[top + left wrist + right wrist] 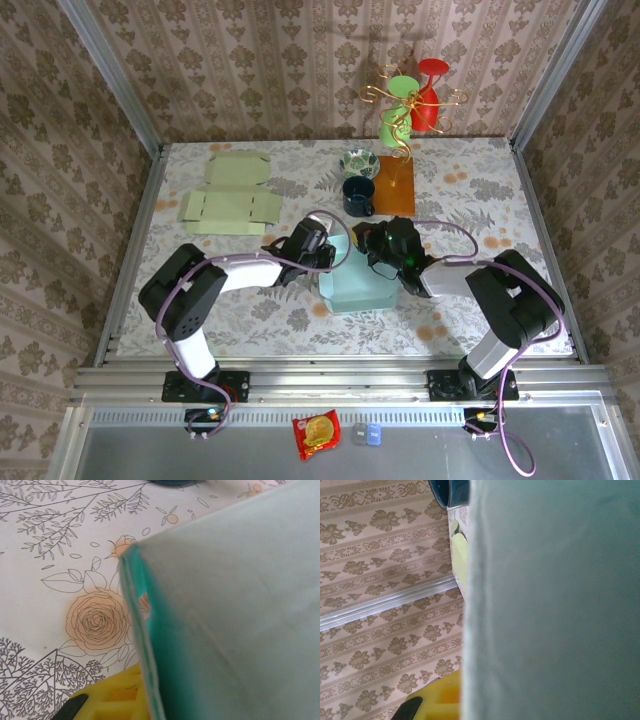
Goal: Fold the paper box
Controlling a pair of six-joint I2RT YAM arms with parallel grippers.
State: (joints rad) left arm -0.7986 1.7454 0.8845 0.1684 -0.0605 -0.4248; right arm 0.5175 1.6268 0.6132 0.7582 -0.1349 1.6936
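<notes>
Paper box [358,288], pale teal, sits mid-surface, just in front of both arm tips and well apart from the surface [480,200] edges. It already looks like a raised body rather than a flat sheet, with walls standing, so I judge the folding past halfway.

Left gripper [333,255] is at the box's far-left corner. In the left wrist view a standing wall [240,605] runs edge-on into the frame, with a darker teal inner face beside it. One yellow finger [112,702] is right against that edge. Can't tell whether these jaws are clamped on the wall or just alongside it.

Right gripper [372,258] is at the far-right corner. The wrist view has the wall [555,605] upright and very close, and a yellow finger [437,700] touches its left side. Jaws are clenched, and by the look of it they pinch that thin wall.

Left to do, as a guess: tuck or lock the far-side flaps and square the corners. The near side is hidden from the wrist cameras and too small from above, so I can't say if any flap is locked.

Not in play:
- One flat green box blank lies far-left on the surface, unfolded.
- A dark blue mug [359,195] and a patterned bowl [360,161] stand behind the box, beside an orange board [396,186].
- A wire cup stand [405,110] at the back carries a green and a red cup.
</notes>
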